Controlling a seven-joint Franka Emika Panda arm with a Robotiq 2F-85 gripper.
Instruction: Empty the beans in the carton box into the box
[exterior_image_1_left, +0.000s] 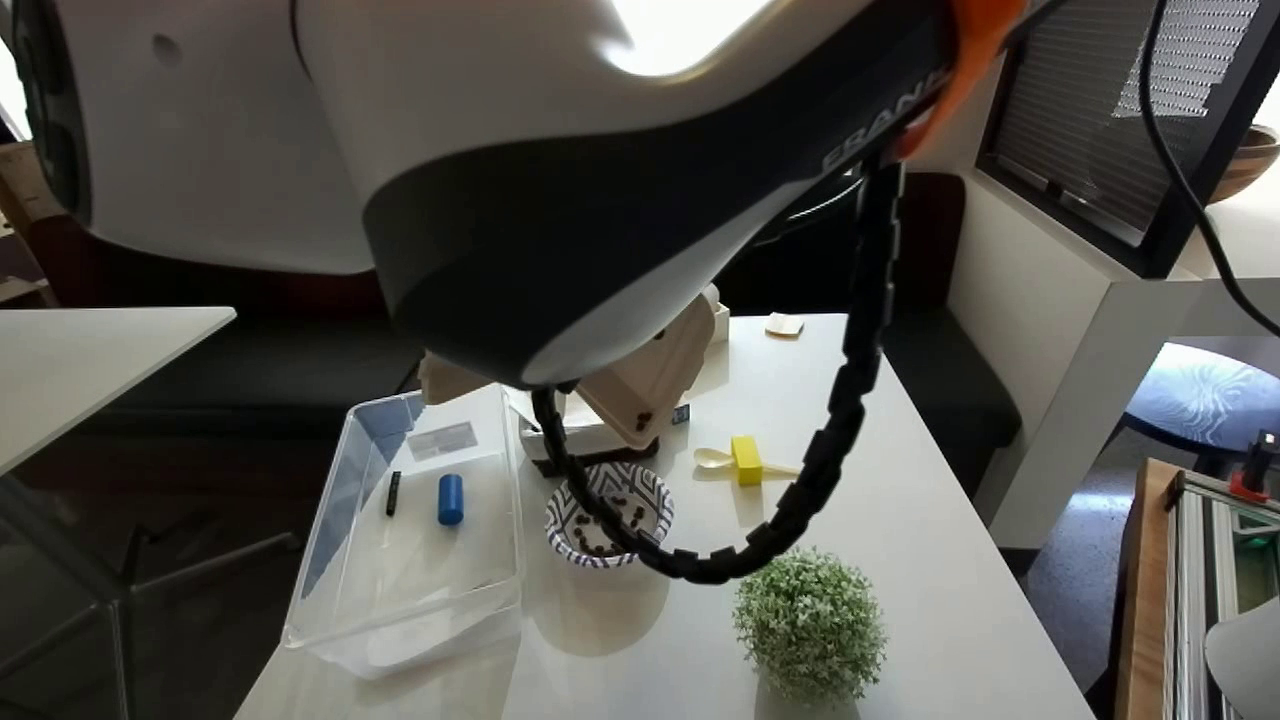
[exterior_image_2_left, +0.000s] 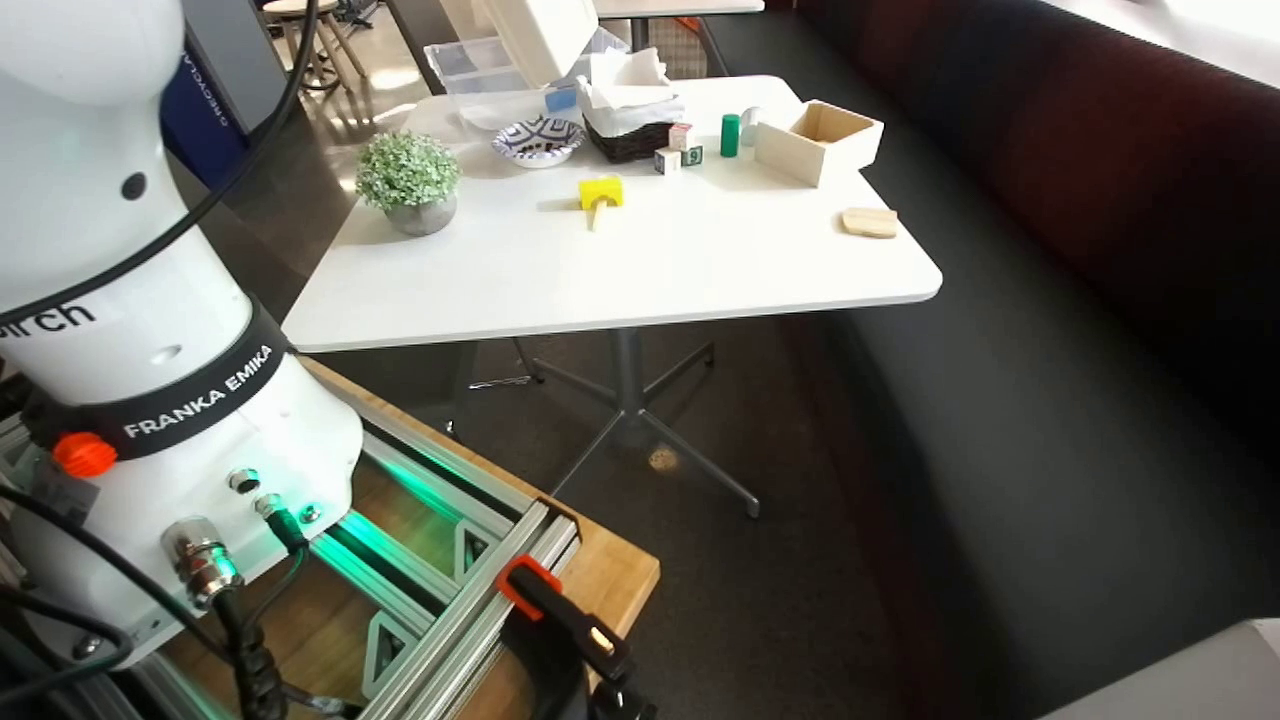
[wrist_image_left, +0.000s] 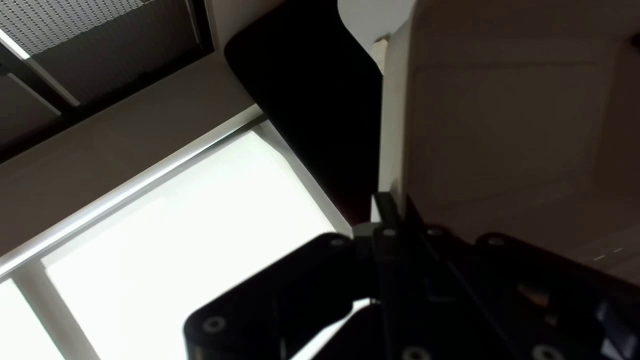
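Note:
The tan carton box (exterior_image_1_left: 650, 375) hangs in the air, open and tilted, partly hidden behind the arm in an exterior view. It also shows at the top of an exterior view (exterior_image_2_left: 545, 35) and fills the right of the wrist view (wrist_image_left: 500, 130). My gripper (wrist_image_left: 395, 210) is shut on its edge; the arm hides the gripper in an exterior view. A few dark beans (exterior_image_1_left: 643, 420) cling to the box's low corner. More beans (exterior_image_1_left: 597, 548) lie scattered in the patterned bowl (exterior_image_1_left: 655, 495), which stands below and also shows in an exterior view (exterior_image_2_left: 515, 150).
A clear plastic bin (exterior_image_1_left: 425, 570) beside the bowl holds a blue cylinder (exterior_image_1_left: 450, 500) and a black marker (exterior_image_1_left: 392, 493). A basket with white paper (exterior_image_2_left: 630, 110) stands behind the bowl. A potted plant (exterior_image_1_left: 810, 625), yellow block (exterior_image_1_left: 747, 460) and wooden box (exterior_image_2_left: 830, 145) stand nearby.

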